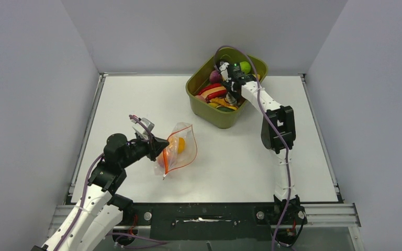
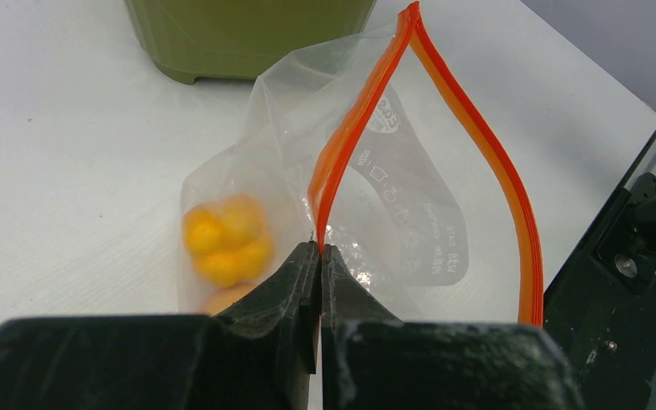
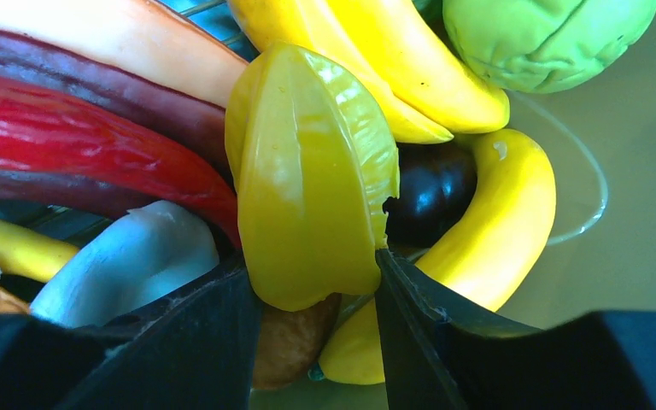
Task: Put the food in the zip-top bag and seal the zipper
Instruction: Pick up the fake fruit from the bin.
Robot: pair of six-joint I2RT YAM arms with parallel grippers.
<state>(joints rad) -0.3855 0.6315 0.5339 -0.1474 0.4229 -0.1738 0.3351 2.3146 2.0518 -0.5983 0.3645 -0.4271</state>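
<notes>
The clear zip-top bag (image 1: 182, 151) is held up over the table's left-middle with its mouth held open. My left gripper (image 1: 159, 145) is shut on the bag's orange-red zipper (image 2: 354, 145), the near lip pinched between the fingertips (image 2: 320, 252). A yellow-orange toy fruit (image 2: 226, 239) and a peach-coloured piece below it sit inside the bag. My right gripper (image 1: 230, 95) is down in the olive-green tub (image 1: 222, 119), its jaws closed on both sides of a yellow starfruit (image 3: 312, 171). Around it lie yellow bananas (image 3: 410, 77), a green fruit (image 3: 547, 34) and a red chilli (image 3: 94, 145).
The tub stands at the back right of the table and shows at the top of the left wrist view (image 2: 248, 34). A white garlic-like piece (image 3: 128, 265) and a dark purple piece (image 3: 431, 192) crowd the starfruit. Grey walls enclose the table.
</notes>
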